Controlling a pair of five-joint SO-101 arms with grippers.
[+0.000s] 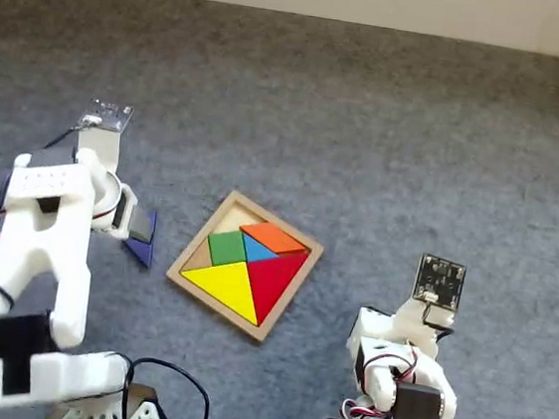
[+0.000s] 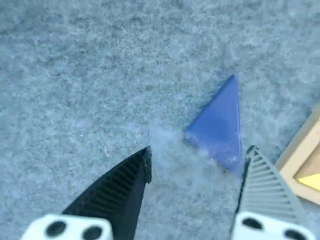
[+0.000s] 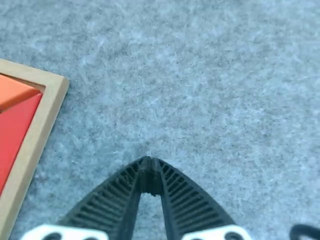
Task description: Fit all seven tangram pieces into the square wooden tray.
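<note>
The square wooden tray [image 1: 286,308] lies turned like a diamond on the grey carpet, holding yellow [image 1: 224,284], red [image 1: 277,277], green [image 1: 225,248], orange [image 1: 275,237] and small blue [image 1: 259,249] pieces, with bare wood at its top corner. A dark blue triangle [image 2: 220,127] lies on the carpet left of the tray, seen from above as [image 1: 140,245]. My left gripper [image 2: 197,162] hangs open just above it, one finger on each side of the triangle's near corner. My right gripper [image 3: 148,167] is shut over bare carpet right of the tray's edge [image 3: 37,137].
Grey carpet spreads all round the tray. The left arm's white body [image 1: 38,274] stands left of the tray and the right arm's base [image 1: 401,382] at the lower right. A pale wall strip runs along the far edge.
</note>
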